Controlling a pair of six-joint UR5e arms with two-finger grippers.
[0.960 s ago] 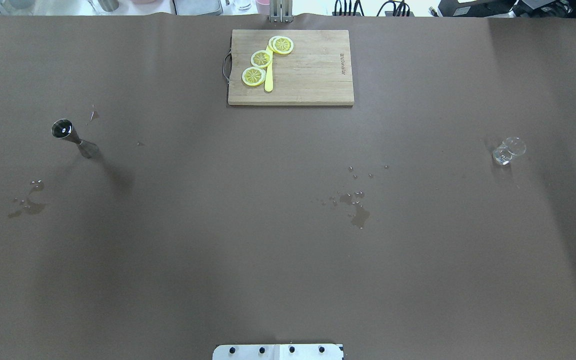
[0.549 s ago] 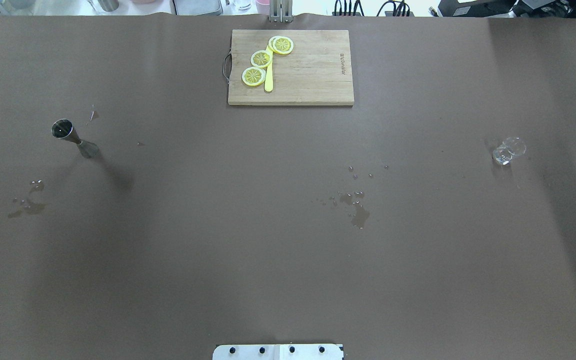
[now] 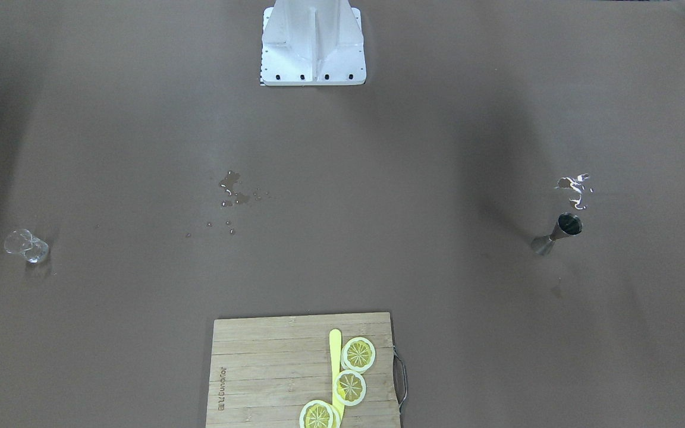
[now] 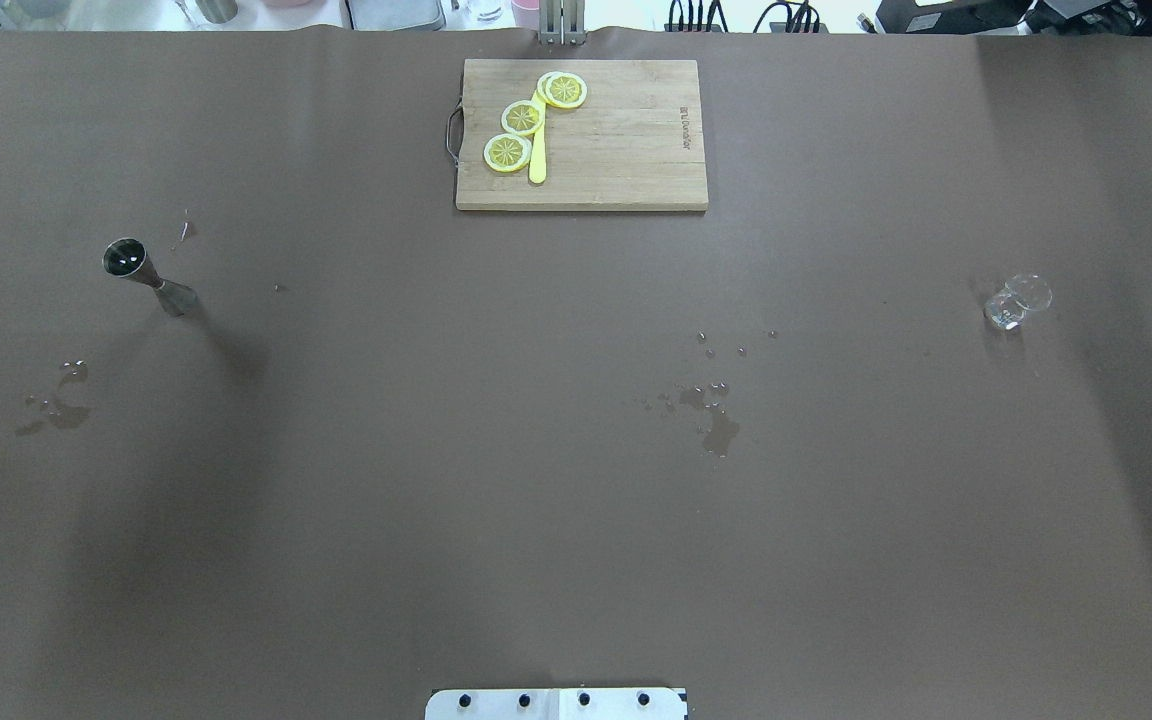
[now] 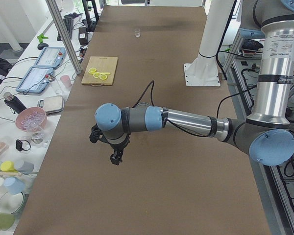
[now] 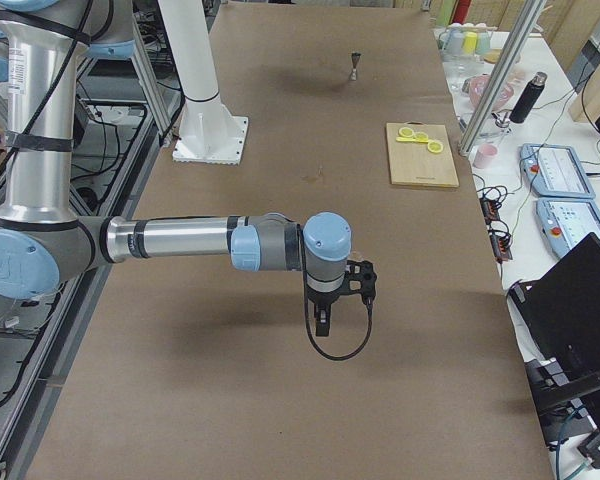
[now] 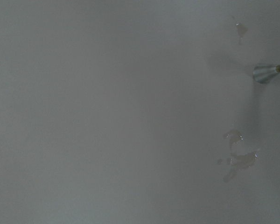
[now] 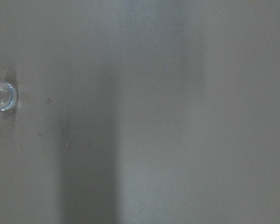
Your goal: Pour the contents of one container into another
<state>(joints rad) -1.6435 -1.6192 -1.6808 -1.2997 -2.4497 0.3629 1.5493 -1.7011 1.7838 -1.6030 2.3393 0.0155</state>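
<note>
Steel hourglass jigger (image 4: 149,279), clear round glass (image 4: 1014,303) stand apart; left gripper (image 5: 116,160), right gripper (image 6: 323,324): grip unclear.

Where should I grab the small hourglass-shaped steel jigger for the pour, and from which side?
Grip the small hourglass-shaped steel jigger at its narrow waist, coming in level from the side with the left gripper. It stands upright; the cones above and below should stop slipping.

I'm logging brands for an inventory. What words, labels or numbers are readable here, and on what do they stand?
The brand mark along one short edge of the wooden cutting board: too small and blurred to read.
No markings visible on the steel jigger or the clear glass.
Nothing else is legible.
</note>
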